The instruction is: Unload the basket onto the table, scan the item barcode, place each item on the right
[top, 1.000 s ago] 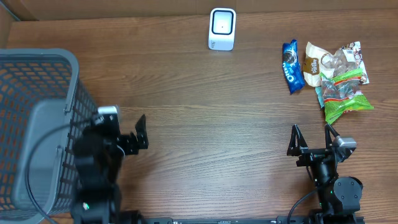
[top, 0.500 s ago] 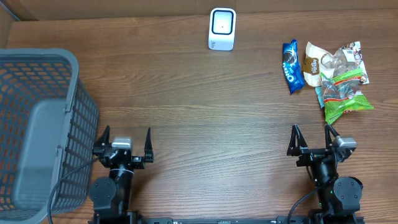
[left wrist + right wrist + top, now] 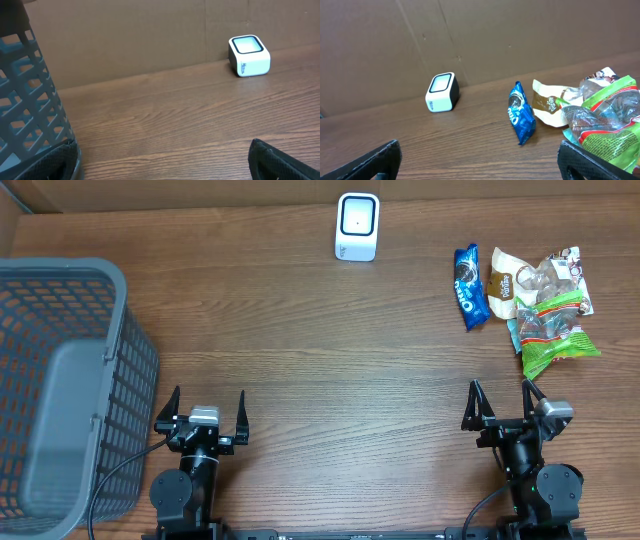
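Note:
The white barcode scanner [image 3: 357,226] stands at the back middle of the table, and shows too in the left wrist view [image 3: 249,55] and the right wrist view [image 3: 442,92]. A blue Oreo packet [image 3: 470,287] [image 3: 521,113] lies at the back right, beside a beige snack bag [image 3: 508,282] and a green packet [image 3: 558,345]. My left gripper [image 3: 206,402] [image 3: 161,152] sits open near the front left, with nothing between its fingers. Near the front right my right gripper [image 3: 500,394] [image 3: 480,150] is open and empty too, well short of the packets.
A grey mesh basket [image 3: 135,370] fills the left side, its wall close to the left gripper's left finger [image 3: 25,100]. A brown cardboard wall closes the back of the table. Bare wood lies between the grippers and the scanner.
The left arm has come down from beside the basket and stopped well above the table at the front left, its gripper still open. The right arm has not moved.

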